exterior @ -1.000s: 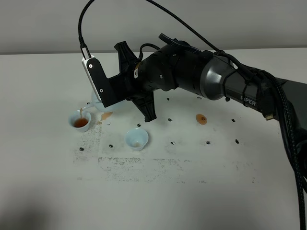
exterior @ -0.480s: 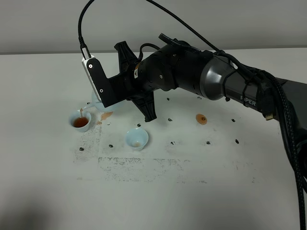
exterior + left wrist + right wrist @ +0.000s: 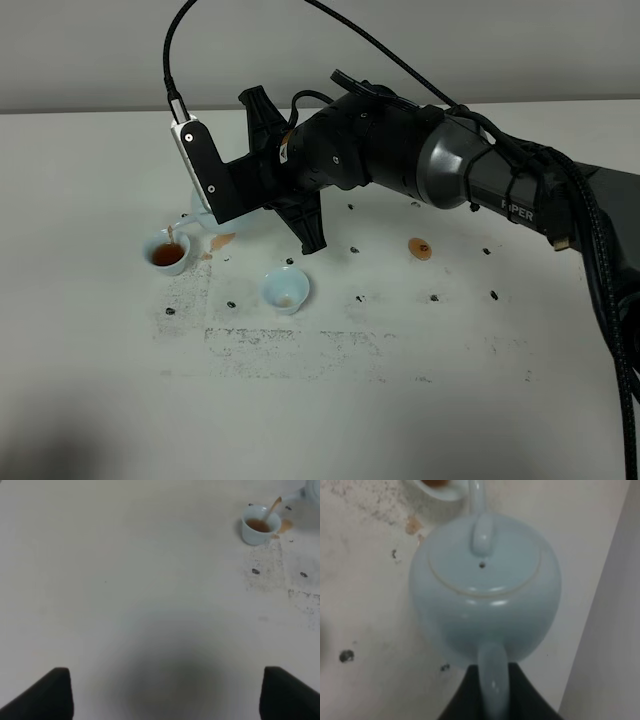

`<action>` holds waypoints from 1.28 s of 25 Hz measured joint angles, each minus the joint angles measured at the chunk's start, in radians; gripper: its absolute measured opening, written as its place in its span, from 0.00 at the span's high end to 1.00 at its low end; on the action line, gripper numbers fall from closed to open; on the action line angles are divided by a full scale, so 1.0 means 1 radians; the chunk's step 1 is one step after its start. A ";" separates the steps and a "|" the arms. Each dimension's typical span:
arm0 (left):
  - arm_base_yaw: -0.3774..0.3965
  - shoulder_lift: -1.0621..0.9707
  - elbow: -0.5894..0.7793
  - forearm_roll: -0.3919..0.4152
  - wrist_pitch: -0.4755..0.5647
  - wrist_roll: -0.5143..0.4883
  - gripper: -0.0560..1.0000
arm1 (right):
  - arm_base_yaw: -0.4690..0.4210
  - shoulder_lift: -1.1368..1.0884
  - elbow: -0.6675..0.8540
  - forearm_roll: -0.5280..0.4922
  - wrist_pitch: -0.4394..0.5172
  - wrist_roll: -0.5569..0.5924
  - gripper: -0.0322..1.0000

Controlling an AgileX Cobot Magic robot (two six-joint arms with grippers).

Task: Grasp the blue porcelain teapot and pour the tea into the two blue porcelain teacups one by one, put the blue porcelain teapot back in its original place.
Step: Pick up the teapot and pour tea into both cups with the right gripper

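Observation:
My right gripper [image 3: 495, 692] is shut on the loop handle of the blue porcelain teapot [image 3: 485, 590]. In the high view the teapot [image 3: 200, 214] is tilted and mostly hidden behind the right wrist, its spout over the left teacup [image 3: 167, 252]. A thin brown stream runs from the spout into this teacup [image 3: 258, 526], which holds brown tea. The second teacup [image 3: 285, 290] stands apart to the right, nearer the table's front, and looks nearly empty. My left gripper [image 3: 165, 690] hangs open over bare table, far from the cups.
A small brown spill [image 3: 222, 242] lies on the white table beside the filled cup. A round tea stain [image 3: 420, 248] marks the table further right. Small dark specks and a scuffed grey patch [image 3: 300, 345] are scattered around the cups. The right arm spans the middle of the table.

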 joint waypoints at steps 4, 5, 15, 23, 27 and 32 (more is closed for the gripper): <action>0.000 0.000 0.000 0.000 0.000 0.000 0.26 | 0.000 0.000 0.000 0.000 0.000 0.000 0.93; 0.000 0.000 0.000 0.000 0.000 0.000 0.26 | 0.000 0.000 0.000 0.000 0.000 0.000 0.93; 0.000 0.000 0.000 0.000 0.000 0.000 0.26 | 0.000 -0.005 0.000 -0.009 -0.004 0.004 0.93; 0.000 0.000 0.000 0.000 0.000 0.000 0.26 | 0.020 -0.007 0.000 -0.026 0.008 0.023 0.93; 0.000 0.000 0.000 0.000 0.000 0.000 0.26 | 0.021 -0.007 0.000 -0.029 0.008 0.026 0.93; 0.000 0.000 0.000 0.000 0.000 0.000 0.26 | 0.021 -0.007 0.000 -0.025 0.008 0.046 0.93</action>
